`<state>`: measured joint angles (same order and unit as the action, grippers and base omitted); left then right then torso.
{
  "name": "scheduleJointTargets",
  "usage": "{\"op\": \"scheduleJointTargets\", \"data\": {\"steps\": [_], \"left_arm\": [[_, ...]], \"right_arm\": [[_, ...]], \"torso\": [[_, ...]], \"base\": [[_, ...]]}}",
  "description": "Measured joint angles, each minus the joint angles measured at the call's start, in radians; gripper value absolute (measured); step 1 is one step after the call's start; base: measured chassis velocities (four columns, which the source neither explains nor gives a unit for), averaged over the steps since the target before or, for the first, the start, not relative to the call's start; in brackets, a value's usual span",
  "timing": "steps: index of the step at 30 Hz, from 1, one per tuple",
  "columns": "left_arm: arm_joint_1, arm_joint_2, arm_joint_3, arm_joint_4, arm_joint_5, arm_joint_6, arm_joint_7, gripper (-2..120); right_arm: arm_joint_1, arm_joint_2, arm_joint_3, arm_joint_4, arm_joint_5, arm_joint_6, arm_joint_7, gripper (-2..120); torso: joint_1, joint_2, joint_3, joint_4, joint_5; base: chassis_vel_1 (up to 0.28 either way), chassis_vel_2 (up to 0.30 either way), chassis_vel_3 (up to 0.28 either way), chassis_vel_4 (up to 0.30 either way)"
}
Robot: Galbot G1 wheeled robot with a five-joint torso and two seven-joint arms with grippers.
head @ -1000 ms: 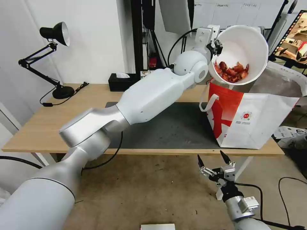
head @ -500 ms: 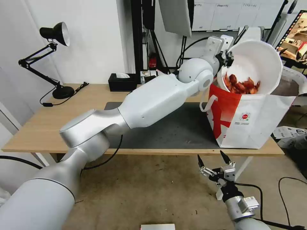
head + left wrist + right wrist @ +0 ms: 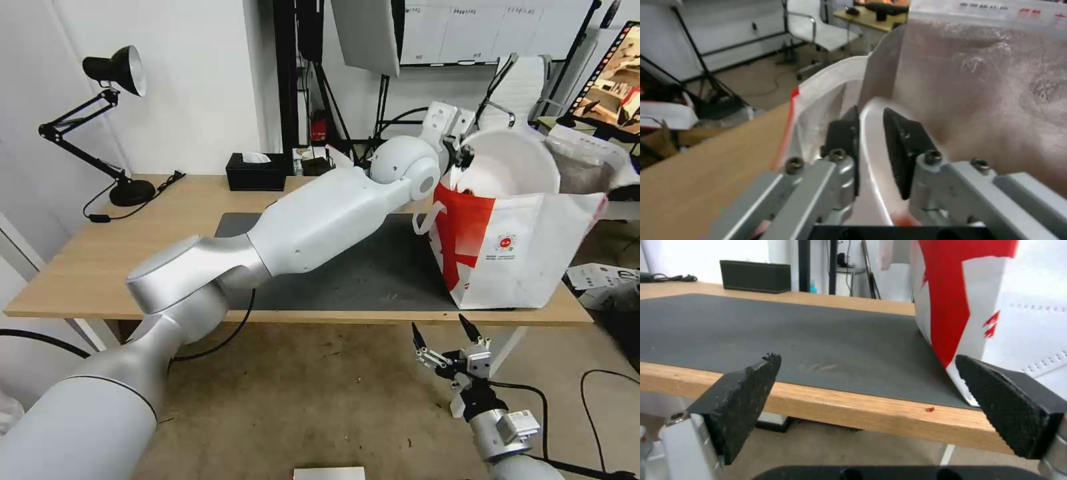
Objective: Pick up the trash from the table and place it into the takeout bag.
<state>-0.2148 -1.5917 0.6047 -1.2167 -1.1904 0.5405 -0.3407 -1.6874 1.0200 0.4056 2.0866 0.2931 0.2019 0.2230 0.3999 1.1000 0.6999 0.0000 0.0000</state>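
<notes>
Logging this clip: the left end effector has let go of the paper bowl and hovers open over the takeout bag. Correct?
Not quite. The left end effector is over the takeout bag, but the left wrist view shows it only starting to open around the paper bowl's rim.

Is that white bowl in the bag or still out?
Partly in. The white bowl sits tilted, its lower part behind the takeout bag wall and its rim above. The left gripper is starting to open around that rim.
</notes>
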Motion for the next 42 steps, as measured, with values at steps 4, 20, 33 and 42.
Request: {"op": "scheduleJointTargets", "data": {"steps": [4, 20, 33, 42], "left_arm": [[0.014, 0.000, -0.007, -0.021, -0.016, 0.032, -0.032, 39], [0.180, 0.292, -0.074, -0.354, 0.048, -0.059, -0.101, 97], [0.878, 0.663, -0.589, -0.831, 0.338, -0.071, 0.011, 100], [1.397, 0.639, -0.889, -0.980, 0.593, -0.203, 0.058, 100]], "right_arm": [[0.000, 0.000, 0.000, 0.000, 0.000, 0.000, 0.000, 100], [0.000, 0.000, 0.000, 0.000, 0.000, 0.000, 0.000, 100], [0.000, 0.000, 0.000, 0.000, 0.000, 0.000, 0.000, 100], [0.000, 0.000, 0.000, 0.000, 0.000, 0.000, 0.000, 100]], "torso": [[0.000, 0.000, 0.000, 0.0001, 0.0000], [0.000, 0.000, 0.000, -0.0001, -0.0005], [0.000, 0.000, 0.000, 0.0006, -0.0010], [0.000, 0.000, 0.000, 0.0000, -0.0004]], "base": [[0.000, 0.000, 0.000, 0.000], [0.000, 0.000, 0.000, 0.000], [0.000, 0.000, 0.000, 0.000], [0.000, 0.000, 0.000, 0.000]]}}
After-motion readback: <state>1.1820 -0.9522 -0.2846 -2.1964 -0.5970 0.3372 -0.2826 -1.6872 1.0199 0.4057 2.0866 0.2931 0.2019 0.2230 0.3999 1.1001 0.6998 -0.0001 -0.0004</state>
